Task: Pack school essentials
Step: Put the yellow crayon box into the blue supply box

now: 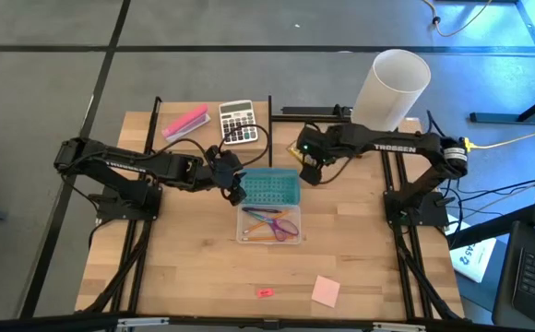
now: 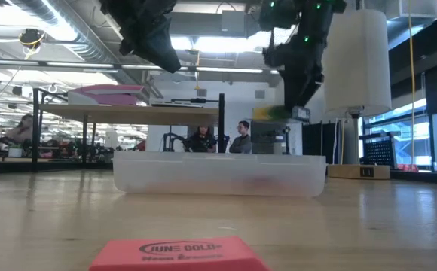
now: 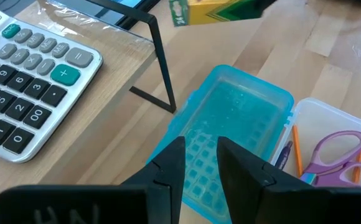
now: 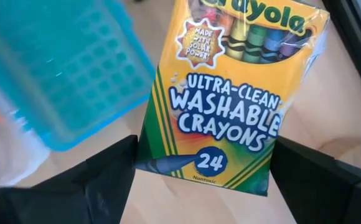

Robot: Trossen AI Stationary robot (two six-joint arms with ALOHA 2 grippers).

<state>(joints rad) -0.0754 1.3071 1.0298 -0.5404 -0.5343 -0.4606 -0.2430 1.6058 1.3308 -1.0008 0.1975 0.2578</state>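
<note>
Right gripper (image 4: 199,171) is clamping a yellow-green cardboard crayon box (image 4: 230,87), holding it off the tabletop (image 1: 194,267) beside the teal plastic lid (image 1: 269,186). Left gripper (image 3: 199,155), fingers slightly parted w/ nothing between, is hovering over that lid.

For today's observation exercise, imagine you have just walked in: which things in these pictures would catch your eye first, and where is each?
The yellow-green crayon box stands out, gripped by the right gripper above the table, just beyond the teal lid. That lid is tipped up off the clear box holding purple-handled scissors and orange pencils, mid-table, with the left gripper over it. A big white cylinder stands at the far right corner.
</note>
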